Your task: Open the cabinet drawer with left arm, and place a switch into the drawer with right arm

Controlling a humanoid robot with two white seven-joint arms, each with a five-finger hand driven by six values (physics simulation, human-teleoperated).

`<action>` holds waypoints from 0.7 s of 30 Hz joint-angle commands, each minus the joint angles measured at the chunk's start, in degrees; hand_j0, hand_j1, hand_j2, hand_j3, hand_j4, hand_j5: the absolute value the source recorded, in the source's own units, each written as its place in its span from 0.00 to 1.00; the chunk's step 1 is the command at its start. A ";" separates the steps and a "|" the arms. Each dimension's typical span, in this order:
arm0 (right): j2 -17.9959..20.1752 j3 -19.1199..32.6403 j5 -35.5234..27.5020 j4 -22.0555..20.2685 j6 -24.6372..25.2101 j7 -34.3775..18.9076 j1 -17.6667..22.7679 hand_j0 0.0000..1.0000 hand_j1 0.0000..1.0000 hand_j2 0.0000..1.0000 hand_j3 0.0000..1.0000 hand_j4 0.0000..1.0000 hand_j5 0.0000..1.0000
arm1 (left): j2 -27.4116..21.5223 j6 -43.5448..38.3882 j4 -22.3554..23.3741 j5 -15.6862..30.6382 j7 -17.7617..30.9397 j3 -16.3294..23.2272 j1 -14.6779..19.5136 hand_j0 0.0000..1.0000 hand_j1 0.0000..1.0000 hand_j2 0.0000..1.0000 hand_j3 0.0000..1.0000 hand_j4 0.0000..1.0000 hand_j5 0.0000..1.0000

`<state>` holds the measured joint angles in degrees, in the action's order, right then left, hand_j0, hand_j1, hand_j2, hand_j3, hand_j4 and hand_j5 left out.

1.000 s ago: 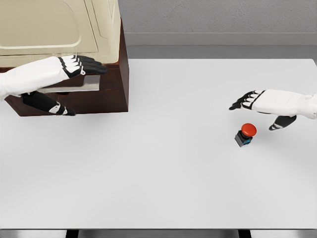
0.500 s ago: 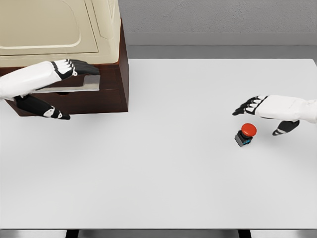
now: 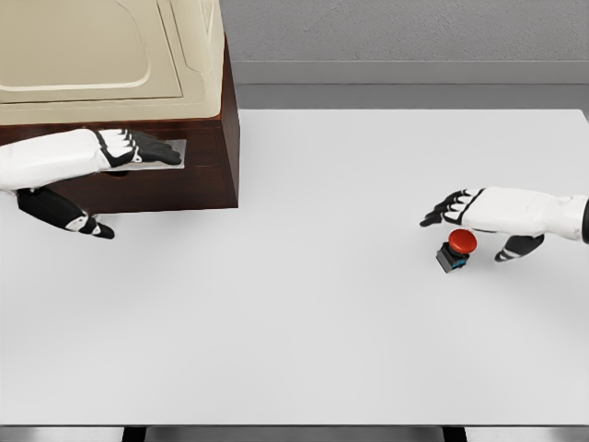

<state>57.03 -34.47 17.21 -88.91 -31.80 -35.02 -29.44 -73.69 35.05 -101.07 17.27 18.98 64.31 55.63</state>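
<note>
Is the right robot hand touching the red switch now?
Cannot tell. In the head view the right robot hand spreads its fingers just above the switch, and they overlap; neither gap nor contact shows plainly.

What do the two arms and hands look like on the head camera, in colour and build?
Both arms are smooth white shells, with no cables or printed markings visible. The left hand and right hand match: white backs, black fingers with small white segments at the knuckles. The left thumb is black with a white band. A dark band crosses the right forearm at the picture's edge.
</note>
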 commanded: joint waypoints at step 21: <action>-3.94 -1.39 0.19 3.48 -0.02 0.02 -0.26 0.94 0.94 0.94 0.94 0.94 0.94 | -2.42 -18.00 0.09 8.65 6.51 -3.14 1.58 1.00 1.00 1.00 1.00 1.00 1.00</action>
<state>52.98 -35.86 17.69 -85.47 -31.92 -35.02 -29.79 -76.18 18.02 -100.98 26.00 25.49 61.49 57.13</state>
